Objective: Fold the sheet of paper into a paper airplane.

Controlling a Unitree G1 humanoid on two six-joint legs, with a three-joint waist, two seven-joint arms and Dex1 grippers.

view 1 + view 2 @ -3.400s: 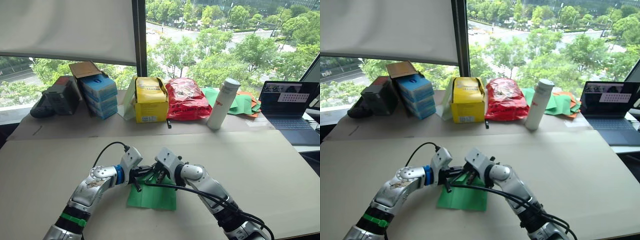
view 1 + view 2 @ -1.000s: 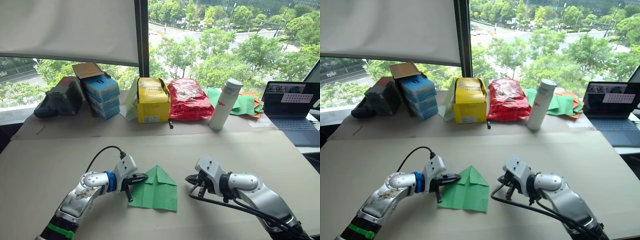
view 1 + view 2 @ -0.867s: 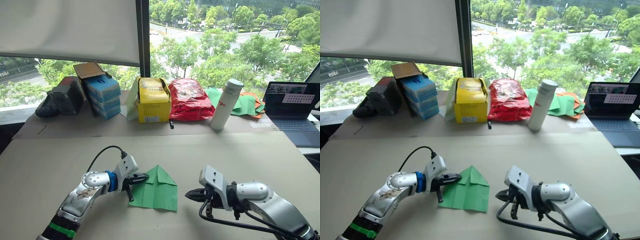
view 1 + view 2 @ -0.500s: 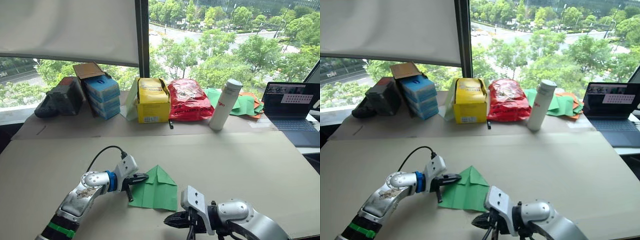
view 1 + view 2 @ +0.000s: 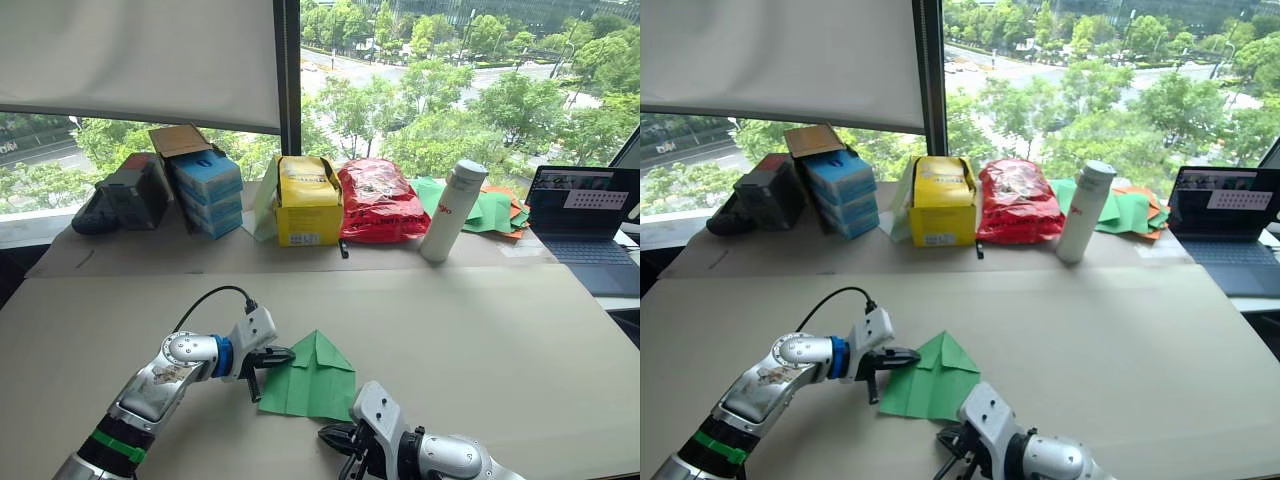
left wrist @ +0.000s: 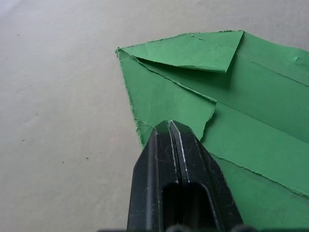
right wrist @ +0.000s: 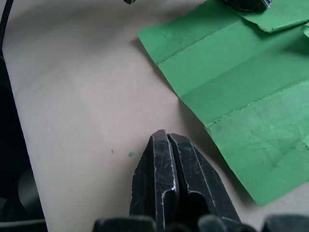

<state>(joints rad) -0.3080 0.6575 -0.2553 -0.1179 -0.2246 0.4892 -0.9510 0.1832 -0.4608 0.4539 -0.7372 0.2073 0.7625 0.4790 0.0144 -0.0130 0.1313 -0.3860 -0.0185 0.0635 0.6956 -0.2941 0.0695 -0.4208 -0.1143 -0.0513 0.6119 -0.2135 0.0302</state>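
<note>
Nearest to the robot, the right gripper [image 5: 330, 437] sits low over the table [image 5: 500, 330], just beside the near edge of the sheet of paper [image 5: 312, 380]. Its two black fingers [image 7: 169, 169] are pressed tight together and they hold nothing. A little farther on, the green sheet of paper lies flat on the table. Its far end is folded into a point, so it looks like a small house, and crease lines run along it. The left gripper [image 5: 280, 355] is at the left edge of the paper, near the pointed end. Its fingers [image 6: 174, 145] are pressed together too, with their tips on the torn edge of a folded flap, but it is not clear if any paper is pinched between them. Beyond the paper, the table is bare for a long way. At the far side, by the window, stand a dark bag [image 5: 110, 200], a stack of blue boxes [image 5: 205, 190], a yellow box [image 5: 305, 205], a red bag [image 5: 375, 200] and a white bottle [image 5: 445, 210]. Behind the bottle lies a heap of green and orange sheets [image 5: 485, 208], and a laptop [image 5: 585, 215] stands open at the far right.
</note>
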